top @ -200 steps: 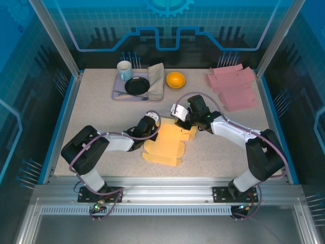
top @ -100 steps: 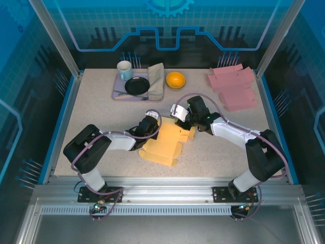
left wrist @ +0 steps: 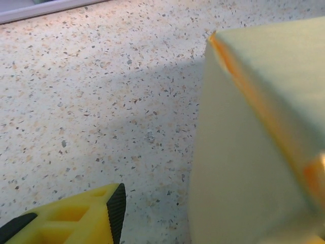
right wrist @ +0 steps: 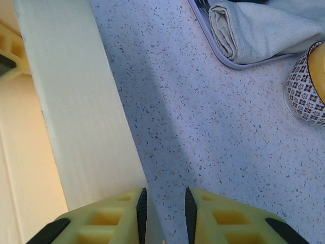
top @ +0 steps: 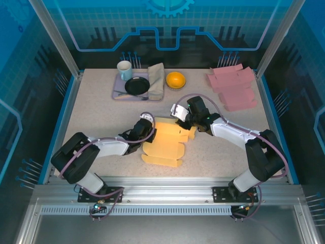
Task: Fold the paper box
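Note:
The paper box [top: 165,145] is a yellow cardboard blank lying nearly flat at the table's middle. My left gripper [top: 147,134] is at its left edge. In the left wrist view one yellow finger [left wrist: 76,218] stands apart from a raised pale flap [left wrist: 254,152], with bare table between them; the other finger is hidden, and the jaws are open. My right gripper [top: 179,121] is at the box's far edge. Its jaws [right wrist: 162,206] stand slightly apart, and a flap [right wrist: 81,112] runs under the left finger, not clamped.
A tray [top: 118,94] at the back holds a cup [top: 124,68], a black plate [top: 137,85] and a folded cloth [top: 156,79]. An orange bowl [top: 175,80] sits beside it. Pink box blanks [top: 233,87] lie at the back right.
The left gripper has opened and drawn back to the left. The box, tilted up half a second ago, has dropped flatter onto the table. The right gripper has barely moved.

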`<action>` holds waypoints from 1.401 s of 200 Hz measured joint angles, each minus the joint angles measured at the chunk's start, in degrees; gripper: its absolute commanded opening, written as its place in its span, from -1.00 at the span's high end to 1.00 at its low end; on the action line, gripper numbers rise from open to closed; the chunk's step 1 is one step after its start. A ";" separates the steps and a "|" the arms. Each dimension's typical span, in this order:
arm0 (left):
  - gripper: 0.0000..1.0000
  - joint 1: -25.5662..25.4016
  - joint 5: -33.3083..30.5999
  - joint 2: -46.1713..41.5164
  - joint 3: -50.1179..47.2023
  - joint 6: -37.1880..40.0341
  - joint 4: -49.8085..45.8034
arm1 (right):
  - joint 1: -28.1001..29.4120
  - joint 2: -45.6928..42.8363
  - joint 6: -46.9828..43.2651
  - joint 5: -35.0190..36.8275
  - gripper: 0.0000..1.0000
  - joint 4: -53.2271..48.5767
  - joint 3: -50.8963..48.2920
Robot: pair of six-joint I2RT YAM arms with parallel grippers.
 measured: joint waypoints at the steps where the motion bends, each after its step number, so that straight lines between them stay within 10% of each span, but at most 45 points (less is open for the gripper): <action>1: 0.05 0.00 0.00 -0.07 -0.02 -0.04 0.00 | 0.00 0.00 -0.02 0.07 0.43 0.00 0.00; 65: 0.10 0.00 -0.31 -0.87 -0.04 -2.43 -1.55 | 1.79 -0.04 -1.27 2.56 0.43 -0.81 -0.70; 132: 0.89 0.00 -2.89 2.80 3.72 -2.40 -2.49 | 3.10 -0.68 -2.51 2.89 0.43 -0.83 -2.19; 280: 1.00 -0.26 -7.54 -4.02 -4.37 1.25 8.07 | -3.28 -6.69 18.49 -3.78 0.35 -8.55 6.84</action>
